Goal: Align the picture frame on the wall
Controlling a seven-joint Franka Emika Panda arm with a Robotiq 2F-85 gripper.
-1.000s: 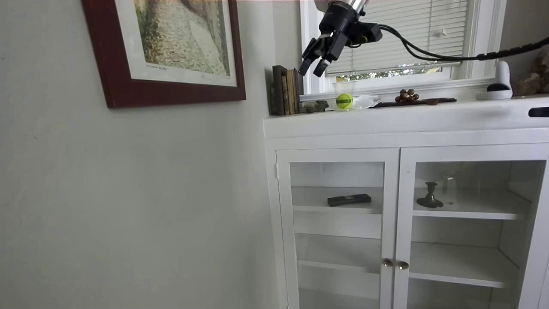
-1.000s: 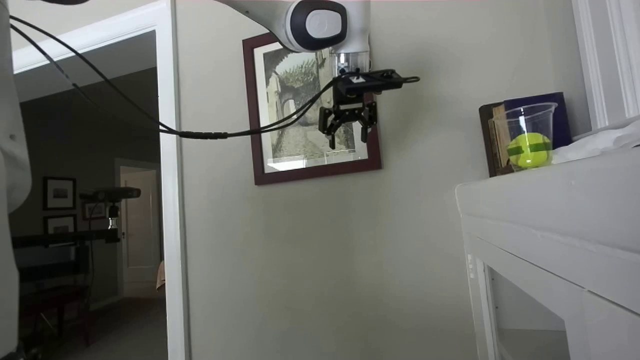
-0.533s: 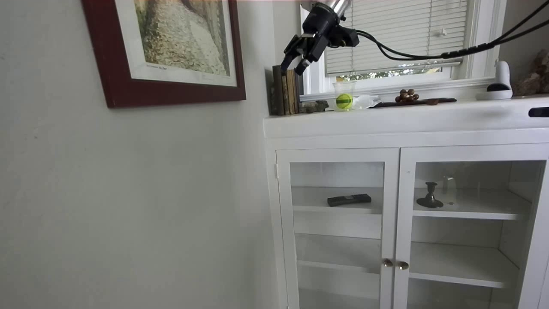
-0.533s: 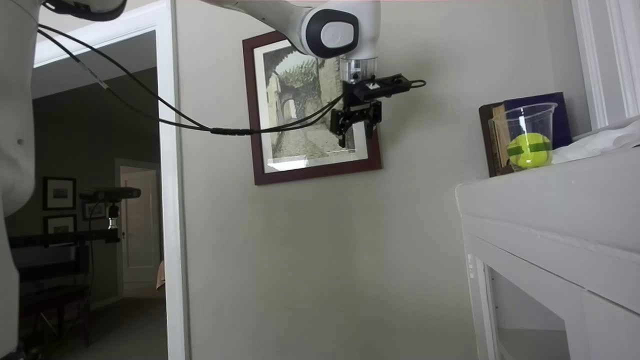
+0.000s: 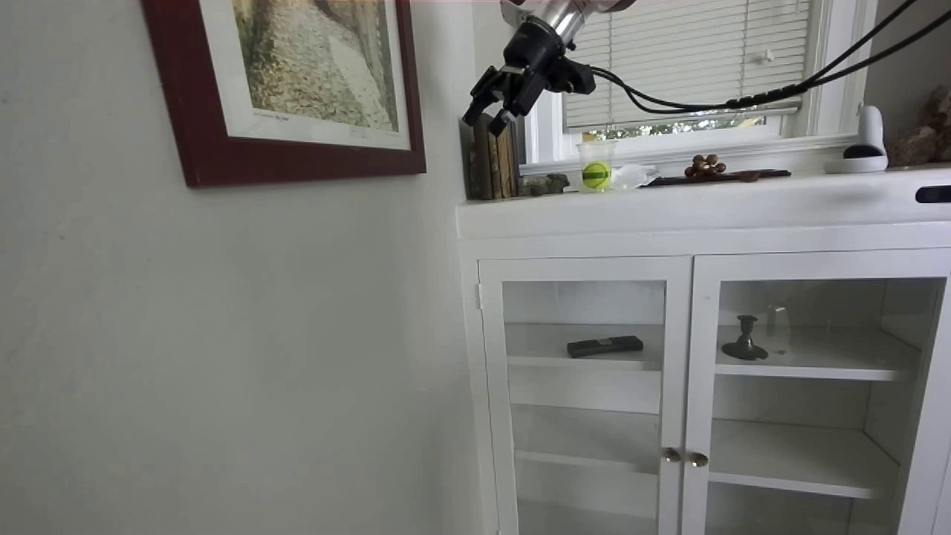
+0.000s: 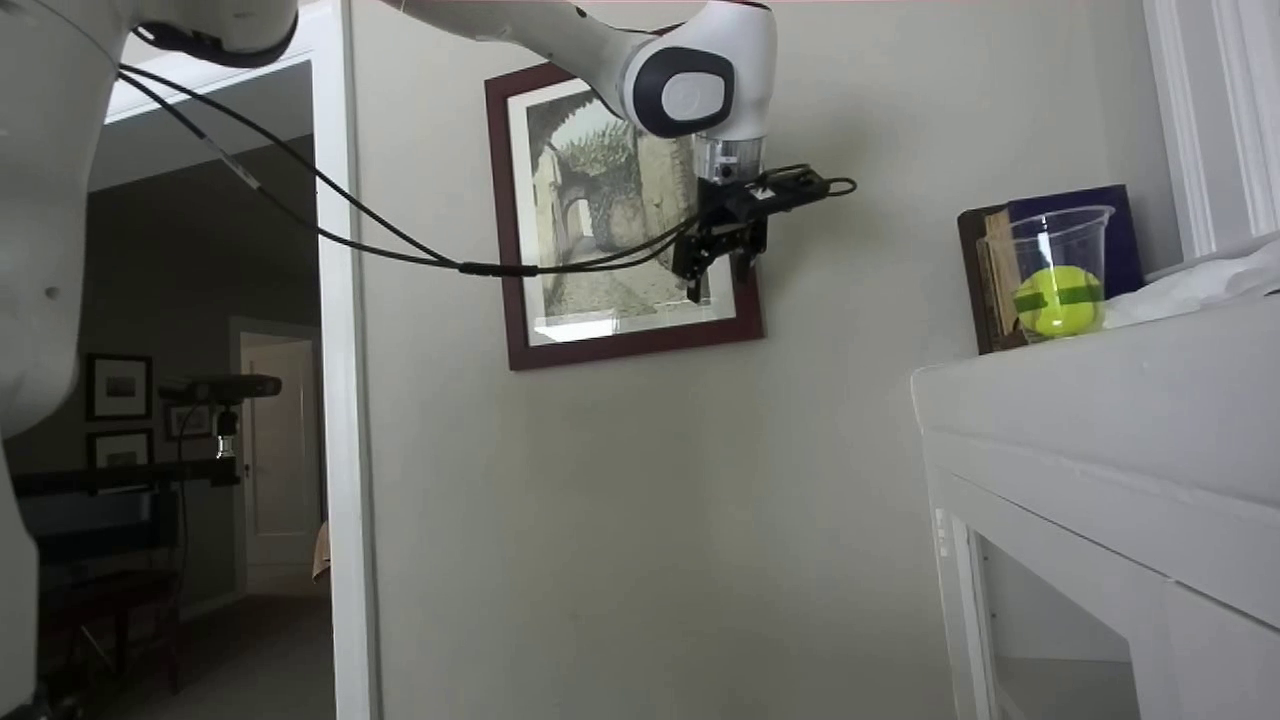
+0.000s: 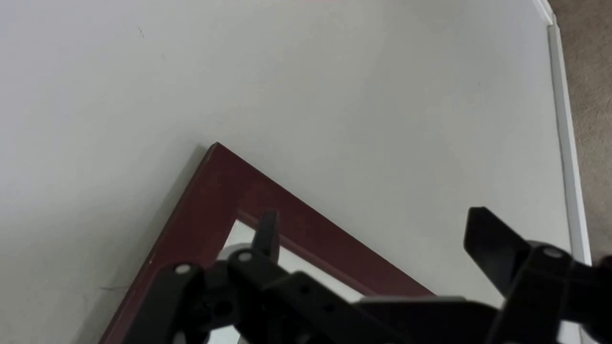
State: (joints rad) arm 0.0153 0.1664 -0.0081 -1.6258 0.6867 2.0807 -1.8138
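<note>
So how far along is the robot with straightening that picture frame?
Looks done: most of the reach; the open pincer is in front of the picture frame. Under way: probably lining up; in the wrist view its fingers appear either side of the frame's bottom edge, gripping nothing. Left: the straightening; the frame looks tilted on the wall.

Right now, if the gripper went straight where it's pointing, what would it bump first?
Probably the wall, just below the picture frame. The gripper slants down toward it, but depth is hard to judge, so it might clip the picture frame first.
</note>
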